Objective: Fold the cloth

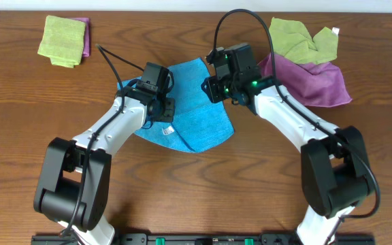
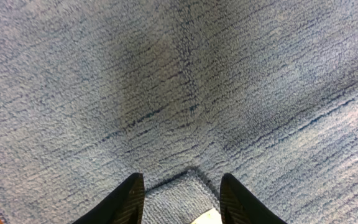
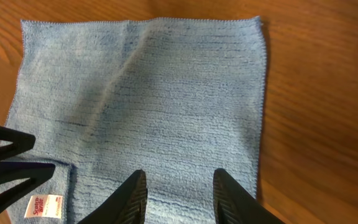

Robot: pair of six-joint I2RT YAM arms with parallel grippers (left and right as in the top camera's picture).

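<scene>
Two light green cloths (image 1: 63, 41) beyond the cloth (image 1: 199, 112) show overhead only.

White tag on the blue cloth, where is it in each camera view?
Overhead: white tag on the near edge of the blue cloth.
Left wrist: pale sliver at the bottom edge, centre-right.
Right wrist: bottom-left corner.
Shared landmark: the blue cloth itself.
</scene>
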